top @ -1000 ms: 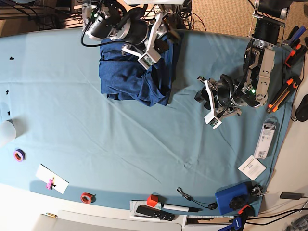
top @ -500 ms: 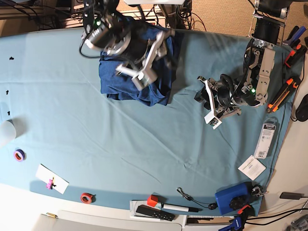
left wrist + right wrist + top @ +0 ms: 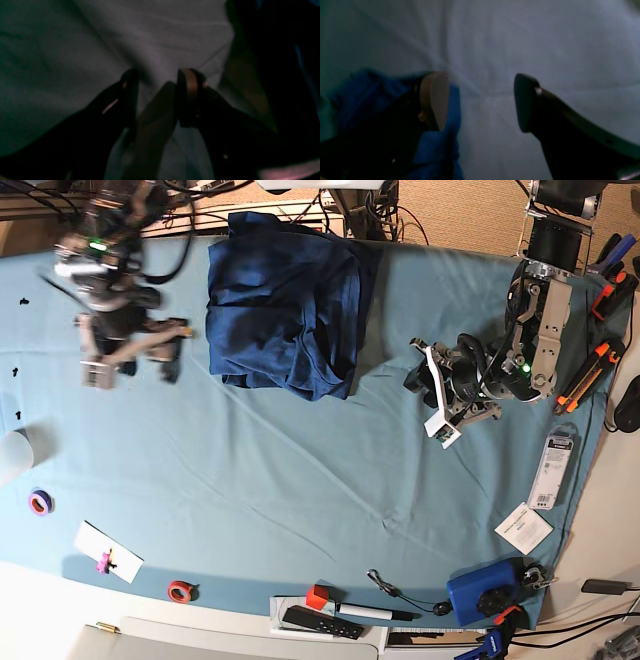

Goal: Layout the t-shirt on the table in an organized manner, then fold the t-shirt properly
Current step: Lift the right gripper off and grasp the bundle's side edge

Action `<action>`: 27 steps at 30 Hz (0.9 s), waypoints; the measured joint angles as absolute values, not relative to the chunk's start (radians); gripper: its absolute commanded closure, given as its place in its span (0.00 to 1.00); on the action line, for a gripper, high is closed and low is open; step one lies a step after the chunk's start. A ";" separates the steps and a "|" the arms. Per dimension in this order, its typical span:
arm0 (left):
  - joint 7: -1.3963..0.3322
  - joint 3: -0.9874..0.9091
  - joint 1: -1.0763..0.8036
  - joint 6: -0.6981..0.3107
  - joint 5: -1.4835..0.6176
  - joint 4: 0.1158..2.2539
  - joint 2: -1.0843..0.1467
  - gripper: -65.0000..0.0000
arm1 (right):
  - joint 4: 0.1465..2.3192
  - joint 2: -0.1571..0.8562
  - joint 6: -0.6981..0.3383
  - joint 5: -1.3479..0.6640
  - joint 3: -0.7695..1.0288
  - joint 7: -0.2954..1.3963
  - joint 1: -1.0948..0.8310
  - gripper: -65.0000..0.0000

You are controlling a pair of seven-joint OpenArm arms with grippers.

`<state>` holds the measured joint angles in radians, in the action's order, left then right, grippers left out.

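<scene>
The navy t-shirt (image 3: 285, 305) lies bunched at 12 o'clock on the teal-covered table (image 3: 300, 480), so laying it out is not yet done. The right gripper (image 3: 130, 350), at 10 o'clock, gapes wide and holds nothing. The left gripper (image 3: 437, 395), at 3 o'clock, is slightly parted and empty. Next, I judge, each must pinch a shirt edge and spread it.

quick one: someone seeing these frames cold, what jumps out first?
The t-shirt: a dark navy heap bunched at the far edge of the table, not laid out. Next, the two arms on either side of it, neither touching it: the right gripper open over bare cloth on the base view's left, the left gripper low over the cloth on its right.
</scene>
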<state>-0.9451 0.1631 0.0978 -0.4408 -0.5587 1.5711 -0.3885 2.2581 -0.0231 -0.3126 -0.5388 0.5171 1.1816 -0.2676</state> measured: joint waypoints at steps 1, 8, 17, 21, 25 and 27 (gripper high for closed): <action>-0.945 0.163 0.098 -0.441 -0.558 1.571 -0.389 0.59 | 2.258 -0.023 -0.322 -0.614 0.566 1.179 -0.265 0.38; -0.944 0.163 0.098 -0.441 -0.558 1.571 -0.389 0.59 | 2.181 -0.028 -0.363 -0.769 0.701 1.193 -0.258 0.38; -0.941 0.163 0.098 -0.441 -0.559 1.571 -0.389 0.59 | 1.807 -0.032 -0.426 -0.970 0.700 1.262 -0.116 0.38; -0.942 0.163 0.098 -0.441 -0.558 1.571 -0.389 0.59 | 1.673 -0.031 -0.440 -0.999 0.700 1.293 -0.080 0.38; -0.941 0.163 0.098 -0.441 -0.559 1.571 -0.389 0.59 | 1.592 -0.031 -0.443 -0.999 0.677 1.309 -0.083 0.38; -0.941 0.163 0.098 -0.441 -0.558 1.571 -0.389 0.59 | 1.557 -0.030 -0.446 -1.023 0.644 1.306 -0.082 0.38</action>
<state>-0.9409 0.1631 0.0978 -0.4412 -0.5583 1.5707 -0.3885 1.5574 -0.0299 -0.4461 -1.0233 0.6437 1.3056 -0.0822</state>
